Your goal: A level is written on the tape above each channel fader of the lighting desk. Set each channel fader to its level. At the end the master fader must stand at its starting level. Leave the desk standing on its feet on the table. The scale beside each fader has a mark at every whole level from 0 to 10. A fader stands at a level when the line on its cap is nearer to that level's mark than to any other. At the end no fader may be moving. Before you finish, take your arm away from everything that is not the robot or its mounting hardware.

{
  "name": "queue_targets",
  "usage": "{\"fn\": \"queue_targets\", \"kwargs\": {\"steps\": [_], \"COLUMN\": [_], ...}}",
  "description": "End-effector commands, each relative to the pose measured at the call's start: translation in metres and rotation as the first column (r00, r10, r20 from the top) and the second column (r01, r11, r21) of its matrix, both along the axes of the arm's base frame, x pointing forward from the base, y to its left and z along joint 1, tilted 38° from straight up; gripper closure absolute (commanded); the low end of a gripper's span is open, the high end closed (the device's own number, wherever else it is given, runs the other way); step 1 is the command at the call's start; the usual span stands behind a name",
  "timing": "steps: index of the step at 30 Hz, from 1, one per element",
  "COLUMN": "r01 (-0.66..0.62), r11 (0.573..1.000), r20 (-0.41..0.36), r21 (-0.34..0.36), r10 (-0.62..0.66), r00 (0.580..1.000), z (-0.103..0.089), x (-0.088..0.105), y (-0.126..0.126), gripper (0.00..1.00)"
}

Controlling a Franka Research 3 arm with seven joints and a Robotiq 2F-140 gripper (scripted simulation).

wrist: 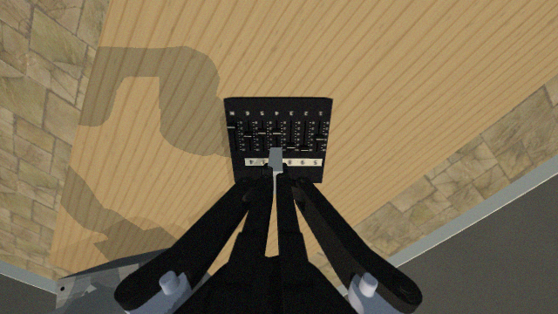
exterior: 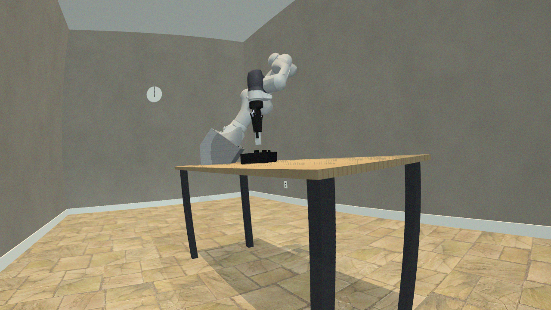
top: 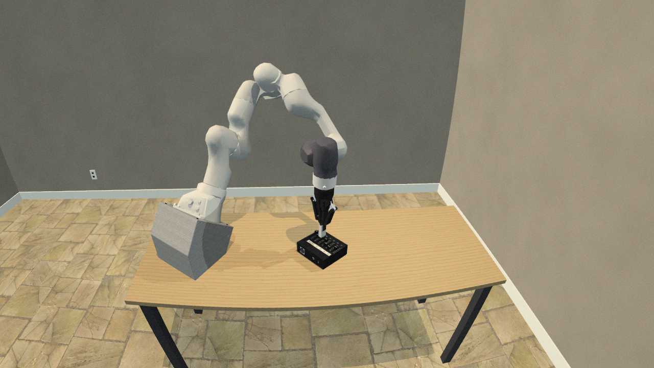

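Long light-wood table top with curved front edge, on dark legs. Tan stone-tile floor. Grey walls, pale skirting board along base. Round white wall clock on far wall. White wall socket low on wall; same socket visible under table.
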State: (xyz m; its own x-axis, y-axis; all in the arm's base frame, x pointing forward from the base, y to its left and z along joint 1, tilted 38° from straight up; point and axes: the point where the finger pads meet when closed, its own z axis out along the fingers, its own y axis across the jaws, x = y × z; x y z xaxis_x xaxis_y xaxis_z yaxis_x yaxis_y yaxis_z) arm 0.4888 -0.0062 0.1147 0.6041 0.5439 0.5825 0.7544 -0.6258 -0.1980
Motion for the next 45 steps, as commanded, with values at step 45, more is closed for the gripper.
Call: {"fn": "queue_targets", "kwargs": {"steps": [45], "r01": [-0.001], "r11": [1.0], "r20": [0.003], "r21": [-0.003], "r10": [0.001], "r00": [1.0], "z": [-0.013], "x": [0.004], "y": [0.009], "gripper": [1.0]}}
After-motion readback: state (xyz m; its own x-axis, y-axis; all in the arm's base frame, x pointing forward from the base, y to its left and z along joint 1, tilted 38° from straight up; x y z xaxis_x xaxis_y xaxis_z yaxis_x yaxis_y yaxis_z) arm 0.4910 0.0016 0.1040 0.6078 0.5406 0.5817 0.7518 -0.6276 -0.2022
